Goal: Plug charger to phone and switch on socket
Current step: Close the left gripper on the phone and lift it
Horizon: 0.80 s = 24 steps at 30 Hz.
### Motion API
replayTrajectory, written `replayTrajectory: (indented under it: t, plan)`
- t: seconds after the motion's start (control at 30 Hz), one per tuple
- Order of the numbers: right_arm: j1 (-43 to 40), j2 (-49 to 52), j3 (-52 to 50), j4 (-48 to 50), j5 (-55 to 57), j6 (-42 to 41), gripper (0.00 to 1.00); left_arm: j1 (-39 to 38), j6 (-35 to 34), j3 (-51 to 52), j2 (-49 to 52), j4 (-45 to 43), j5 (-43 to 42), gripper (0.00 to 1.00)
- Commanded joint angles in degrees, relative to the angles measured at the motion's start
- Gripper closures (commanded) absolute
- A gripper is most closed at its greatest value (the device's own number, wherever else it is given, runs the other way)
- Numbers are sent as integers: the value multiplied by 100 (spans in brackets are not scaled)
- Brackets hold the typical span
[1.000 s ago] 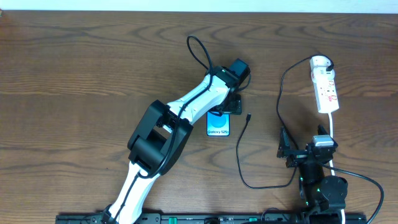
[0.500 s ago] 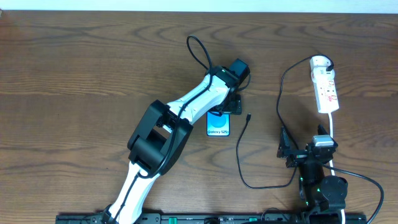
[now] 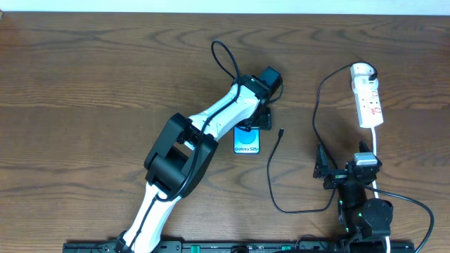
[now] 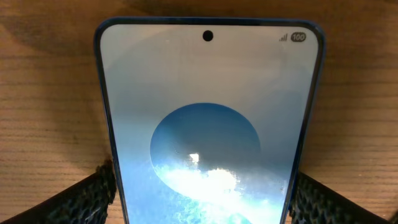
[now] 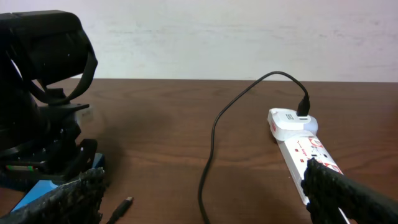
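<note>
The phone lies flat at mid-table, cyan screen up, and fills the left wrist view. My left gripper is down over its far half, open, one finger beside each long edge with no wood showing between fingertip and phone. The charger cable snakes over the table; its small tip lies loose just right of the phone, and its black plug sits in the far end of the socket. My right gripper stands open near the front edge, holding nothing, between the cable and the socket.
The socket's white cord runs toward the front edge past my right arm. The left arm stretches diagonally across the table's middle. The cable's loop lies on the wood just left of the right arm's base.
Neither arm, the phone nor the cable has visibly shifted in the overhead view.
</note>
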State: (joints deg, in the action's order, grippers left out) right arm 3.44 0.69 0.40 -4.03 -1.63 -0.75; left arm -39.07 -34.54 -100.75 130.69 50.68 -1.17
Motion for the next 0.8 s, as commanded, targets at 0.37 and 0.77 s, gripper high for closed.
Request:
replayTrajectory:
  t: [0.37,0.77]
  plan:
    - [-35,-31,-9,-26,22,63,1,0,-7,214,129,179,184,23]
    - [-35,-31,-9,-26,22,63,1,81,-7,111,-341,319,-76,23]
